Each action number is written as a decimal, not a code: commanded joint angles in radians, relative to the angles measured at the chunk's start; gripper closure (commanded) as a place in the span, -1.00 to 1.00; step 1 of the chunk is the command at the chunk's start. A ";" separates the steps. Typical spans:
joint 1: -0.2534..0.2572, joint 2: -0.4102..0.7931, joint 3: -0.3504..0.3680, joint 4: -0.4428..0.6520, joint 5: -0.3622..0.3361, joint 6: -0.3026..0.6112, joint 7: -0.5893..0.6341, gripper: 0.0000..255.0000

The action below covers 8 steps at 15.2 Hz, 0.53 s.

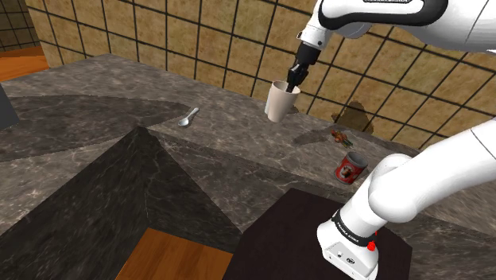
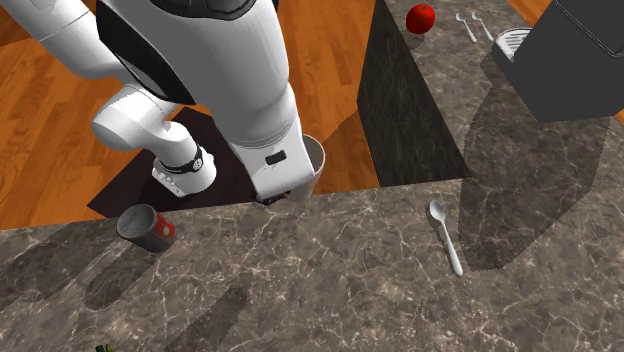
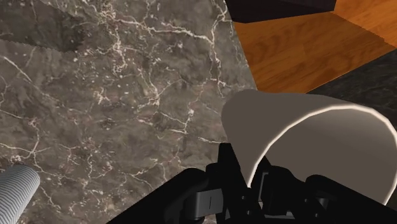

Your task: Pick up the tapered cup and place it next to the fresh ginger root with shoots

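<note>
Kitchen counter (image 1: 230, 151) of dark veined stone, with a tan tiled wall (image 1: 183, 40) running along its far side. A white robot arm is reaching over it. Its black gripper (image 1: 295, 83) is clamping the rim of a pale tapered cup (image 1: 279, 103), with one finger inside the cup wall and one outside, as the wrist view is showing close up. The cup is hanging mouth up and slightly tilted. It seems to be clear of the stone, since its shadow is falling apart from it toward the shoulder view's right.

Judging by this, the picking-up half of the task is done and the placing is not. The ginger root (image 1: 341, 138), a small brownish piece with green shoots, is lying on the counter to the shoulder view's right of the cup, somewhat nearer the stand and well apart from the cup. The arm would need to carry the cup over, set it down just beside the root and let go.

A can (image 1: 350, 168) with a red label is standing near the ginger, nearer still to the stand. A pale spoon (image 1: 188, 118) is lying to the shoulder view's left of the cup. In the second exterior view, a red apple (image 2: 421, 17) is sitting far off on another stretch of counter.

The can's label is showing a light picture but no readable words. Lettering on the arm's dark bands is too small to make out.
</note>
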 commanded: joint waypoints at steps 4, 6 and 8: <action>0.001 -0.001 0.002 0.065 0.000 -0.066 0.006 1.00; -0.017 -0.049 -0.019 0.028 -0.019 -0.078 -0.024 1.00; -0.037 -0.095 -0.041 -0.005 -0.040 -0.093 -0.055 1.00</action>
